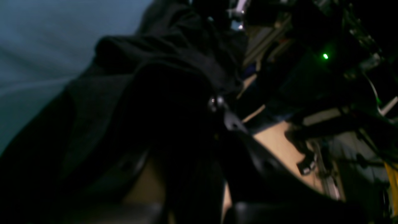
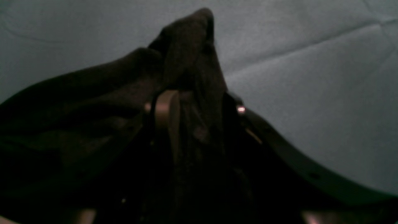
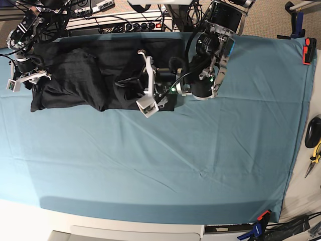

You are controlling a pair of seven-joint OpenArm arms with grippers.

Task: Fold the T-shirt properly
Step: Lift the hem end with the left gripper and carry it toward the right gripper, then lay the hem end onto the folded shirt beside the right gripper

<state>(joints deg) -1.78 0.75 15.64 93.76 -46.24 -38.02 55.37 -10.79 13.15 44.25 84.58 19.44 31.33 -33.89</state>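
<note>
Black cotton gathered at one end

The T-shirt (image 3: 75,80) is spread along the far edge of the teal cloth (image 3: 165,165) covering the tabletop. Soft bunched fabric is pinched by the left tool (image 1: 214,102), clamped shut, with the right tool (image 2: 199,105) part open over the shirt, presumably so an edge can be carried over

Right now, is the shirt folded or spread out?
Neither: the shirt lies bunched in a rumpled strip along the cloth's far edge.
</note>
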